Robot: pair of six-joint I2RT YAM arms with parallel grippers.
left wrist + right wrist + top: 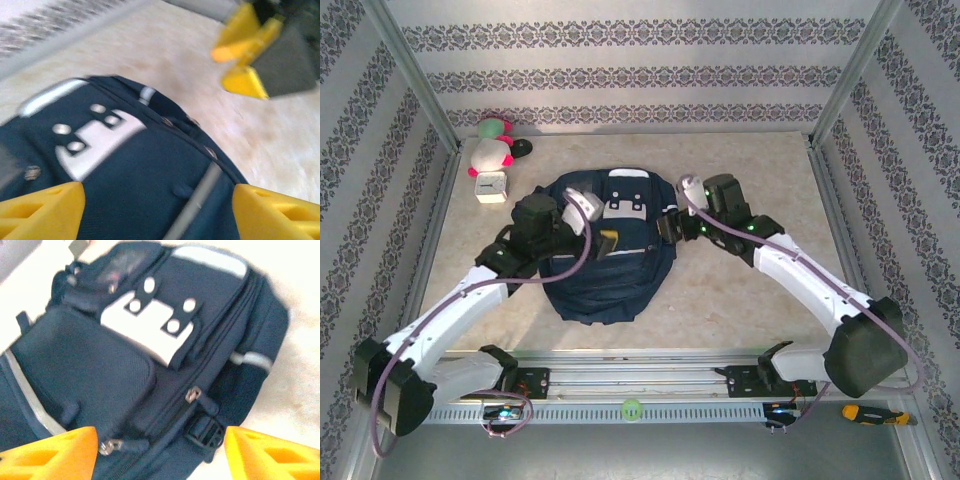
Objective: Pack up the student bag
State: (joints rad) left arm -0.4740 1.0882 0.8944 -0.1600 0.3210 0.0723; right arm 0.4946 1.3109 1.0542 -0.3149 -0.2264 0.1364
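Bag (605, 270): lies flat, front face up, at the middle of the table (750, 300), with its top toward the far wall and one arm on each side.

Left end effector (160, 212): the yellow fingers (42, 212) stand wide apart with nothing clamped between them. It hangs over the bag's upper left part, aimed down at the navy fabric. The left wrist view is blurred, but the tips are clear of the fabric. Below it are a pale grey patch (95, 142) with round snaps and a row of studs along a seam.

Right end effector (161, 455): its fingers also stand apart and hold nothing. In the top view it sits at the bag's upper right edge. The right wrist view looks down on these parts of the bag:
- the same grey patch with four snaps
- the front pocket (85, 365), with a pale stripe (30, 400) beside it
- two metal zip pulls (192, 394)
- a black buckle (205, 432) on a side strap

The zips appear closed along the lengths that show.

Elsewhere on the table, two plush toys (492, 140) sit in the far left corner. A small white box (492, 187) stands just beside them on the near side, close to the bag. A tool (865, 412) with an orange and black handle lies by the near rail (640, 385), just right of the right arm's base.
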